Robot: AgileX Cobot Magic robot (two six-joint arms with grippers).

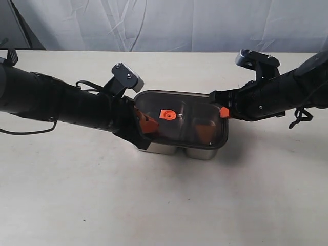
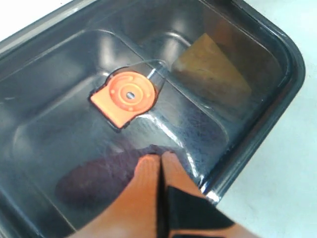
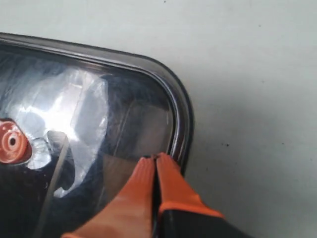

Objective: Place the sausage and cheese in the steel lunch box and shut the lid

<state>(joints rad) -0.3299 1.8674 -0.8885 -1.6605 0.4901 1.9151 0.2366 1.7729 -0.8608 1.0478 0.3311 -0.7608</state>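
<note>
Two grippers clenched, nothing held: left gripper (image 1: 148, 123) tips on lid (image 1: 189, 110) above sausage (image 2: 99, 173), right gripper (image 1: 224, 111) at opposite rim. Lid over steel lunch box (image 1: 200, 152), mid-bench (image 1: 154, 205); cheese (image 2: 213, 69) inside. Risk: uneven pressing, corner left unseated, box skidding.

A pale beige table (image 1: 164, 205) fills most of the scene, its matte top plain apart from a few small dark specks (image 1: 84, 221). Behind the table's far edge hangs a white cloth (image 1: 179, 25), creased and wrinkled, covering nearly the whole backdrop. Above the table's far left corner, beside the cloth, a grey surface (image 1: 9, 23) shows. Even, soft light falls on the table, leaving only faint shadows.
</note>
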